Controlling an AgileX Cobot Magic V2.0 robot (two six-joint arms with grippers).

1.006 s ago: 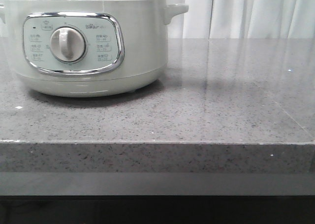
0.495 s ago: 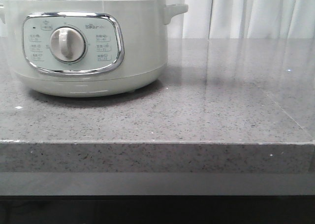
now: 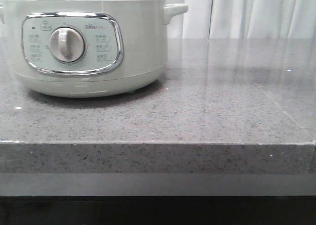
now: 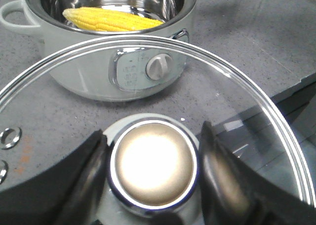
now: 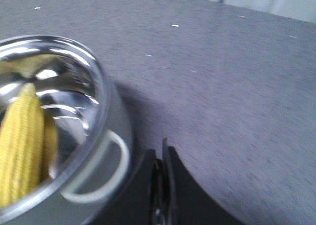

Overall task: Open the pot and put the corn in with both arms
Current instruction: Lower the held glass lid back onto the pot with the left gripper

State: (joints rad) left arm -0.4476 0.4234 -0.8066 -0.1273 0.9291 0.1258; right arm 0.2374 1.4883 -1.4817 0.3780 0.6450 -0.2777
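Note:
The pale grey-green pot (image 3: 89,42) stands open at the left of the grey counter, its dial facing me; it also shows in the left wrist view (image 4: 118,57) and in the right wrist view (image 5: 59,185). The yellow corn (image 4: 111,21) lies inside its steel bowl, seen too in the right wrist view (image 5: 22,146). My left gripper (image 4: 154,165) is shut on the lid's round metal knob (image 4: 154,164) and holds the glass, steel-rimmed lid (image 4: 237,86) in the air in front of the pot. My right gripper (image 5: 162,156) is shut and empty, beside the pot's side handle (image 5: 106,170).
The grey speckled counter (image 3: 222,101) stretches to the right of the pot, with its front edge (image 3: 158,145) near me. White curtains (image 3: 247,12) hang behind it.
Two seconds ago the corn and a dark gripper showed above the pot's rim in the front view. Since then both have gone from that view; the pot has shifted very slightly.

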